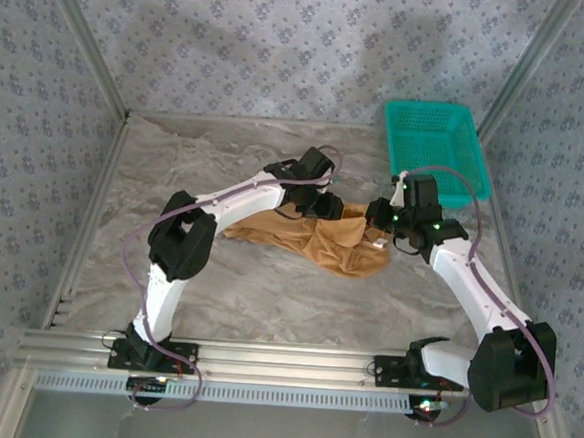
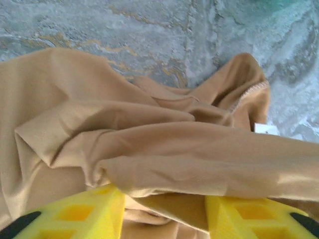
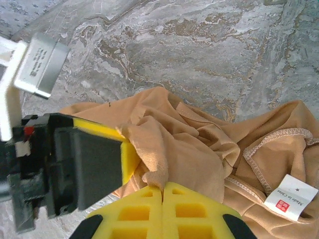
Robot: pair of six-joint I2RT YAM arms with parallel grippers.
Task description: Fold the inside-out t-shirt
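The tan t-shirt (image 1: 305,242) is lying crumpled near the middle of the marbled table (image 1: 191,162). It is bunched into loose folds rather than spread flat, and both arms are reaching in over it.

The left gripper (image 1: 325,205) is hanging over the far edge of the heap. In its wrist view its yellow fingers (image 2: 75,215) are standing apart. A thick fold of cloth is lying across them and sagging into the gap, slack rather than pinched, so this gripper is open.

The right gripper (image 1: 380,223) is sitting at the shirt's right end, close beside the left one. In its own wrist view its two yellow fingers (image 3: 134,214) are pressing together. A small ridge of fabric is running down into the seam between them, so it is gripping the shirt. In that same view, one finger of the left gripper, yellow with a dark pad, is touching the cloth just to the left of the pinched ridge.

A small white label (image 3: 290,197) with a red square is lying on the fabric to the right of the closed fingers. It is sitting next to a hem whose stitching is facing outward.

A teal mesh basket (image 1: 437,149) is standing at the far right of the table, apart from the shirt and just beyond the right gripper.
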